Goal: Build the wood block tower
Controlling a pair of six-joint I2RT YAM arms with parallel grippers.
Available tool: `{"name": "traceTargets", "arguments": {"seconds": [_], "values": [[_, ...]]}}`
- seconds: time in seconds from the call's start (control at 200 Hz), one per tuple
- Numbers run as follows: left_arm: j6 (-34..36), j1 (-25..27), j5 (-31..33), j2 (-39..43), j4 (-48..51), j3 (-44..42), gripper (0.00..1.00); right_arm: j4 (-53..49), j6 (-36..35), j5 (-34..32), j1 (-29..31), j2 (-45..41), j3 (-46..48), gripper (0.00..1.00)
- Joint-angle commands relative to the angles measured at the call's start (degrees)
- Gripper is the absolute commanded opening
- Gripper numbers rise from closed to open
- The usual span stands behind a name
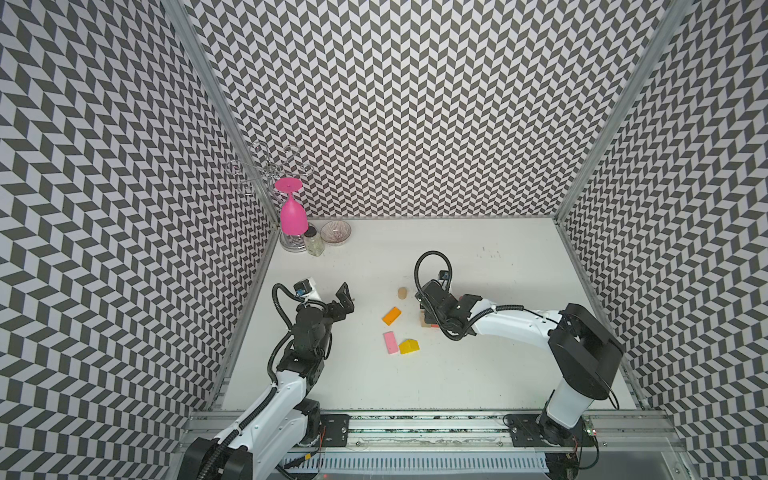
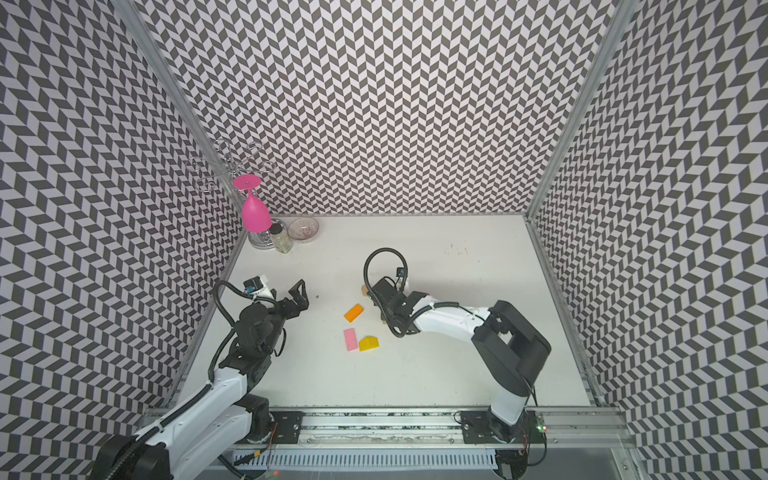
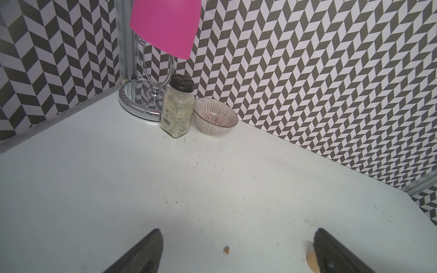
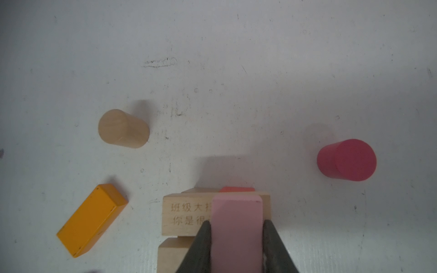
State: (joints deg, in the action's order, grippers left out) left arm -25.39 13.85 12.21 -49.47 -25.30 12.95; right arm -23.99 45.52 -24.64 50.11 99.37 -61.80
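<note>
A: Pink block (image 4: 237,234), right up against the right wrist lens: what is happening to it?

B: The right gripper (image 4: 236,222) is pinching it by its long sides, fingers (image 4: 202,245) pressing in from either flank. It is lying crosswise over the tower (image 4: 179,228), whose engraved tan bar (image 4: 186,208) is sitting on a lower tan bar (image 4: 171,254), with a red piece (image 4: 236,189) peeking out behind. Whether pink is touching tan yet, I cannot tell.

A: And loose around it?

B: A tan cylinder (image 4: 123,128), an orange block (image 4: 91,219) and a red cylinder (image 4: 346,159) are lying well apart from the stack.

A: Moving to the left wrist view?

B: The left gripper (image 3: 237,234) is standing spread wide and empty over the table (image 3: 94,177), facing the pink goblet (image 3: 165,26), a spice jar (image 3: 177,111) and a striped bowl (image 3: 216,114) in the corner.

A: And in both top views?

B: Taking the back wall as twelve, the tower (image 1: 425,321) is sitting mostly under the right wrist. From it, the tan cylinder (image 1: 402,293) is lying at ten o'clock, the orange block (image 1: 391,316) at nine, a second pink block (image 1: 390,343) at eight and the yellow house block (image 1: 409,346) at seven. The left gripper (image 1: 344,297) is idling out at nine, well apart.

A: So how should the placing go?

B: I'd be lowering straight down, keeping the pink block centred and square on the engraved tan bar. Then I'd be easing the fingers apart slowly and lifting clear vertically. Any sideways drag is likely shoving the bars askew.
</note>
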Motion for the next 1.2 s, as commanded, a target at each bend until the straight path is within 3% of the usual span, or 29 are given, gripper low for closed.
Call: {"name": "traceTargets", "arguments": {"seconds": [0.0, 0.26, 0.426, 0.651, 1.192], "values": [[-0.1, 0.22, -0.36, 0.69, -1.47, -0.47, 1.0, 1.38, 0.97, -1.2, 0.51, 0.38, -0.6, 0.1], [-0.1, 0.22, -0.43, 0.69, -1.51, -0.47, 1.0, 1.55, 0.72, -0.76, 0.46, 0.38, -0.68, 0.13], [-0.1, 0.22, -0.52, 0.69, -1.51, -0.47, 1.0, 1.58, 0.45, -0.58, 0.5, 0.55, -0.78, 0.28], [-0.06, 0.22, -0.52, 0.78, -1.54, -0.51, 1.0, 1.84, 0.19, -0.23, 0.68, 0.21, -0.73, 0.39], [-0.09, 0.22, -0.61, 0.88, -1.6, -0.56, 1.0, 1.52, 0.09, -1.13, 1.55, -0.14, -1.41, 0.4]]}}
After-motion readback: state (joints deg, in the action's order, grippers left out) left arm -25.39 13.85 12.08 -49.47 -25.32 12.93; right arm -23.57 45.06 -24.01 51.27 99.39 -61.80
